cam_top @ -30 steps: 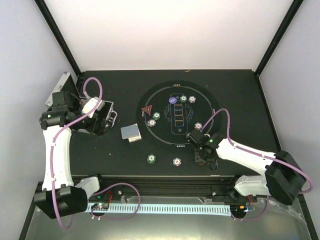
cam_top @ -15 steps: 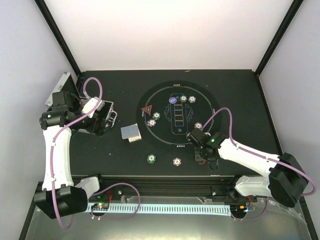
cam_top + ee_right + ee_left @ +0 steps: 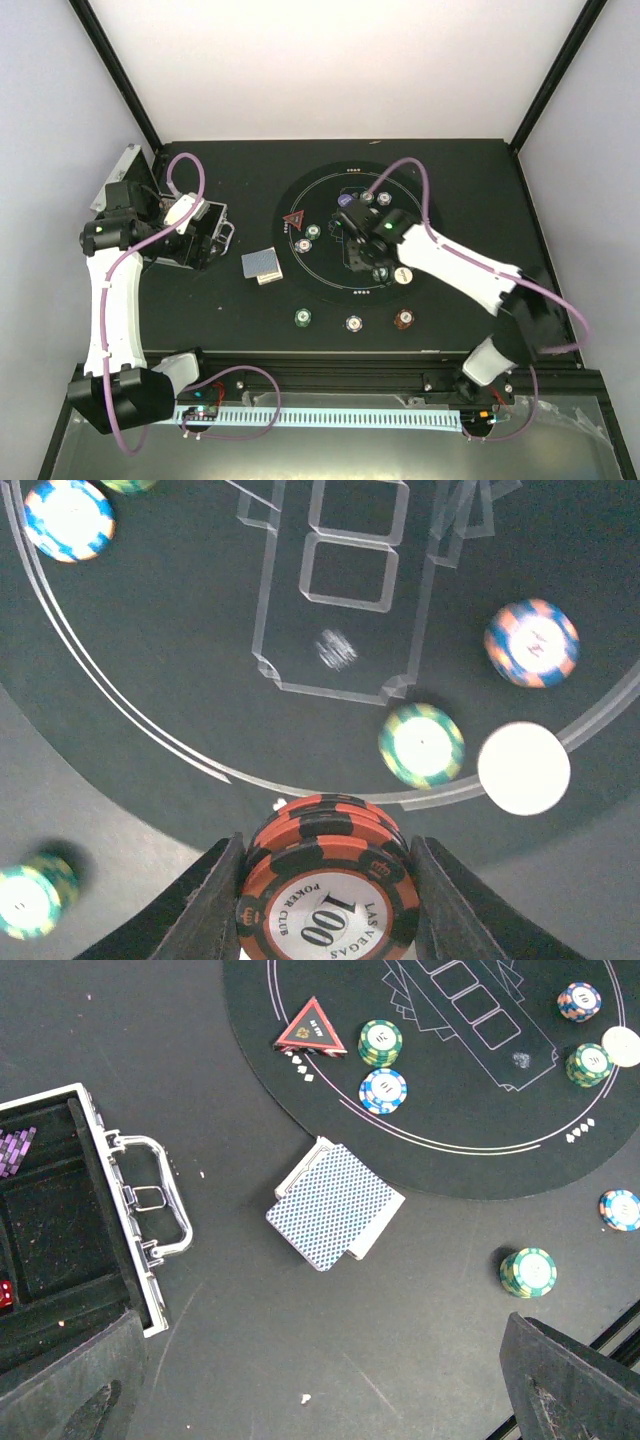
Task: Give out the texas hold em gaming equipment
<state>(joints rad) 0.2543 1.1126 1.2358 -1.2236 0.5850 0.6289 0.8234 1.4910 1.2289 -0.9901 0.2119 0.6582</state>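
While the right arm (image 3: 450,265) reaches over the round mat (image 3: 330,195), the top view shows a lone red-brown chip (image 3: 404,319) lying beside it. Left wrist: the left gripper (image 3: 320,1400) stands wide apart, and the playing cards (image 3: 330,1205) lie just off the mat. Right wrist: the right gripper (image 3: 325,875) is clamped on a red-brown chip stack (image 3: 326,910) over the mat's edge.

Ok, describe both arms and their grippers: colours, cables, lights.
Both arms have white links between bulky black joints: the left arm and the right arm. A purple cable loops along each, and a small green light glows near the right wrist. The gripper fingers are matte black, broad wedges with a grainy texture.
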